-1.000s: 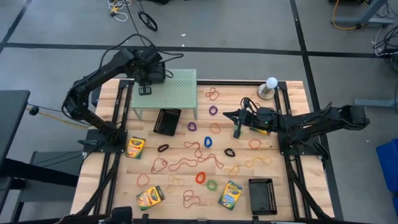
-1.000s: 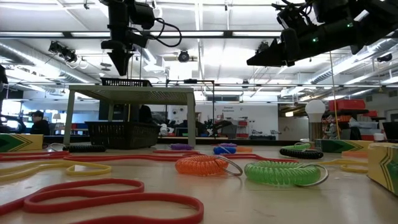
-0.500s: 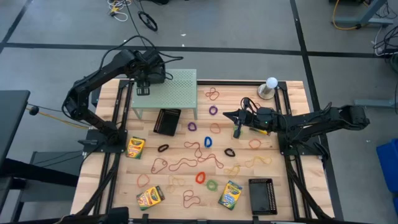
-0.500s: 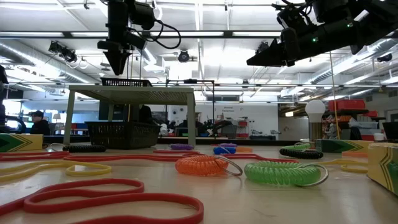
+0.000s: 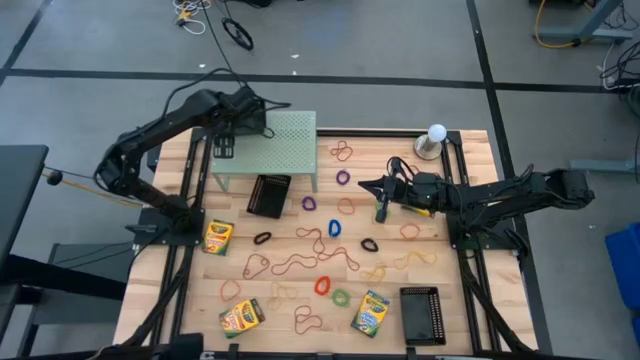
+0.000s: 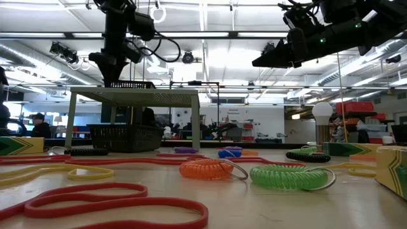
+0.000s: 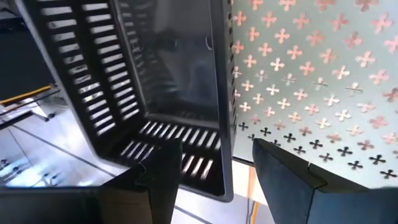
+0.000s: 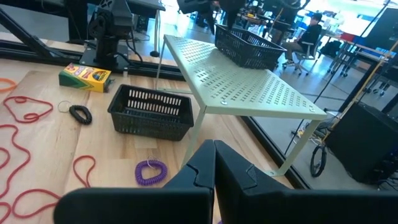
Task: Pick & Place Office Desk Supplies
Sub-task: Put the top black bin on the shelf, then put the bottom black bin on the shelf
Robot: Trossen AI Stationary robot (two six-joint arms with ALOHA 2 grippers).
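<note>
Wooden table [image 5: 190, 300] in a big workshop with a grey floor, and it's covered in stuff: rubber bands [image 5: 300, 262] in red, orange, purple, blue and green scattered all over the middle, plus four crayon boxes [image 5: 217, 236] toward the near side. A pale green perforated shelf [image 5: 285, 150] stands at the far left of the table, and there's a black mesh tray [image 5: 226, 147] sitting on top of it right at its left edge. The left gripper [image 5: 232, 128] is up there just above that tray, fingers spread apart and not gripping anything; in the left wrist view the tray [image 7: 155, 93] sits on the shelf [image 7: 311, 74] with one wall in the gap between the two fingers [image 7: 286, 180], neither finger touching it. A second tray [image 5: 268, 195] sits on the table just in front of the shelf, and a third [image 5: 422, 315] is down at the near right corner. The right gripper [image 5: 381, 207] hangs over the middle-right of the table, fingers pressed together with nothing in them. A white ball on a stand [image 5: 433, 140] is at the far right edge.
</note>
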